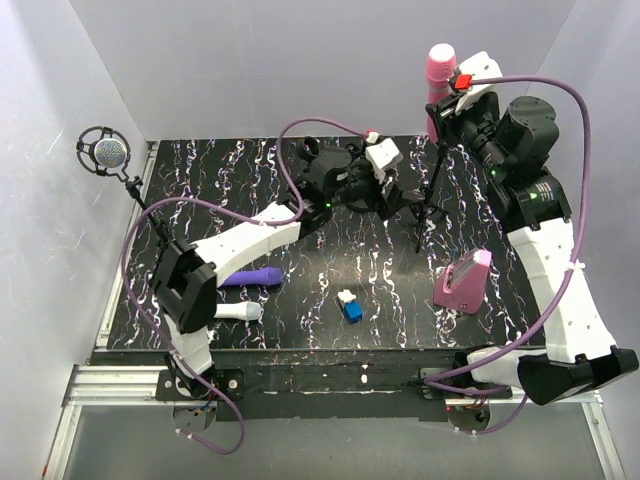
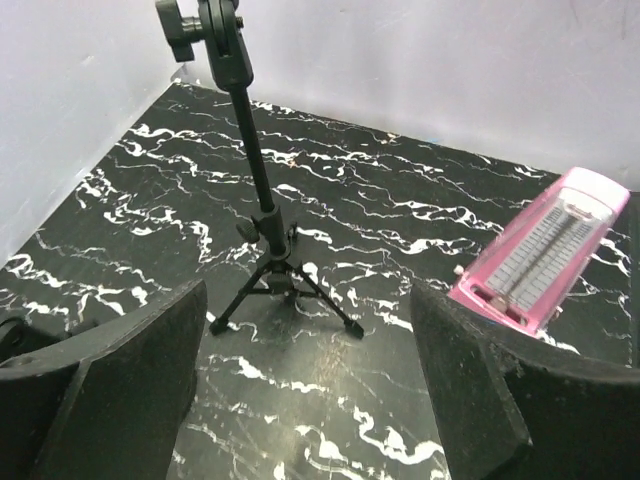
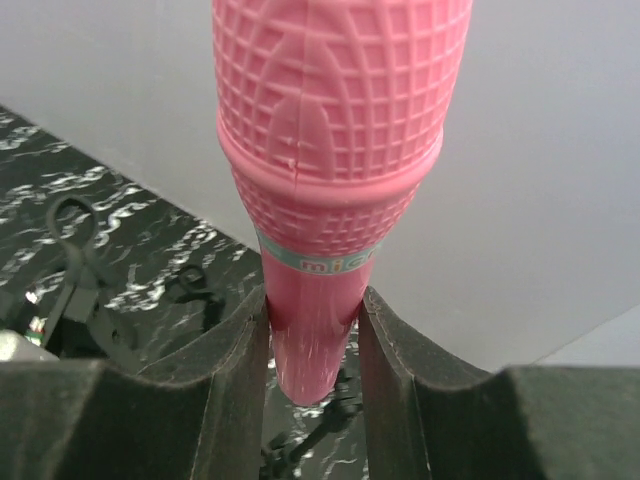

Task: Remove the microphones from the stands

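Microphone [image 3: 330,150] looks to be clear of the stand [image 2: 262,190] already, so I'd call this the tail end of the lift. The right gripper [image 3: 313,350] is pinching it high on the handle, one pad on each side. It's held upright, high up near the back wall, above the stand's pole. From the left wrist view the clip [image 2: 215,40] at the top of the stand looks empty.

The left gripper [image 2: 305,390] is spread wide with nothing in it, aimed at the tripod legs but apart from them.

Next move, I reckon: carry it away from the stand and put it down somewhere bare on the table [image 2: 420,200], clear of the pink metronome [image 2: 545,250].

As for looks, it's a pink plastic toy-ish thing with a fat grid-patterned head, a teal band with lettering, and a handle tapering to a rounded tip.
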You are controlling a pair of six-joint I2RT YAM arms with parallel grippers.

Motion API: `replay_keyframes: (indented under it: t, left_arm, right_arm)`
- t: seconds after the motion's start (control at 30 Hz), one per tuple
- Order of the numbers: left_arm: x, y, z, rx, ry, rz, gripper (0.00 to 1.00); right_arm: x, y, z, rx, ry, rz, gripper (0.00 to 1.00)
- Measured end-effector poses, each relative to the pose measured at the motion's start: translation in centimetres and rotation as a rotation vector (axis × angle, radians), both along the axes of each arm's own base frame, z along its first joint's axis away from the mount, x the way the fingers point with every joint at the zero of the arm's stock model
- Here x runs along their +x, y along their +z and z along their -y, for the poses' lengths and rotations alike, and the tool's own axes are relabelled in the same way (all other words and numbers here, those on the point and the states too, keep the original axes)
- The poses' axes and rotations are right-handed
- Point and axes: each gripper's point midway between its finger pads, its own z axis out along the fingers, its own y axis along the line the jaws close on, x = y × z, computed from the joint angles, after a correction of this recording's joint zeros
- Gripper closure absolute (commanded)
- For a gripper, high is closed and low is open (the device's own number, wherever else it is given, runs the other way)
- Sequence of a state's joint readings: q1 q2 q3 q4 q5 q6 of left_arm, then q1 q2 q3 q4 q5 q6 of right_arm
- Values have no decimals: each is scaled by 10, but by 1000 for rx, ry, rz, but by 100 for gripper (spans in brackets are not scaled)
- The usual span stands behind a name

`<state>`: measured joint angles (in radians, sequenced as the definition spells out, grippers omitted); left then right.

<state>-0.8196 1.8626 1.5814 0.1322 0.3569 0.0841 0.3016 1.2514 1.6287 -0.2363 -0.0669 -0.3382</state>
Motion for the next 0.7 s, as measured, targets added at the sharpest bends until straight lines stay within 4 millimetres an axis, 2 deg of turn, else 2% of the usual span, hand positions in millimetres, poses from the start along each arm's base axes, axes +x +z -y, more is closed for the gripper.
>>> replay_keyframes:
  t: [0.07, 0.13, 0.33, 0.43, 0.57, 0.7]
  left_arm:
    - [-6, 12, -13, 3, 6, 19, 17]
    - [-12, 33, -26, -14, 13, 50, 16]
    - [-27, 129, -71, -148, 20, 135, 13]
    - [-33, 158, -78, -181, -12, 166, 13]
    - [-42, 160, -73, -181, -95, 124, 17]
    - [-36, 151, -67, -171, -145, 65, 26]
  right_arm:
    - [-5, -6, -7, 20, 41, -35, 99]
    - [-14, -14, -17, 36, 107, -75, 99]
    - [-50, -30, -57, 67, 386, -183, 99]
    - [-56, -32, -67, 124, 485, -234, 99]
    - [-52, -37, -73, 199, 571, -310, 99]
    - [-49, -41, -83, 268, 652, -383, 99]
